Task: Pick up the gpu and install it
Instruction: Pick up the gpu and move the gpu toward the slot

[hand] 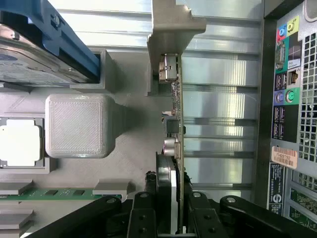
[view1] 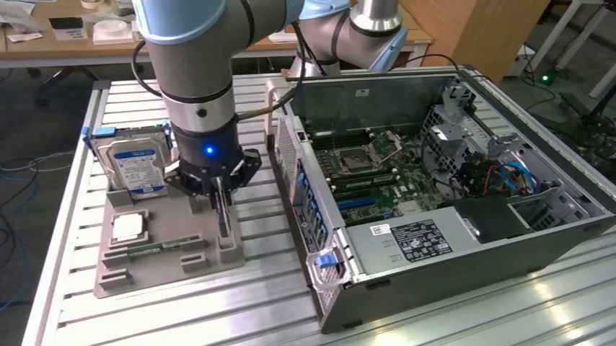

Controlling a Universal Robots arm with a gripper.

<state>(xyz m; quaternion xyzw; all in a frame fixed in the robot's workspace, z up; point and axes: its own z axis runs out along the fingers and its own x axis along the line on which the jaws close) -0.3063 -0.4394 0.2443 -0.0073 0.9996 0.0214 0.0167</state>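
Note:
The gpu is a thin dark card held on edge above the slots of a grey holder tray, in the exterior view's left half. My gripper comes straight down onto its top edge. In the wrist view the gpu runs away from the gripper, and its far end with a silvery connector is clear of a grey slot post. The black fingers stand on both faces of the card, shut on it. The card is lifted out of the tray.
A hard drive with a blue-white label stands at the tray's back; a processor chip and a green memory stick lie in front. The open computer case lies close beside the tray, motherboard exposed.

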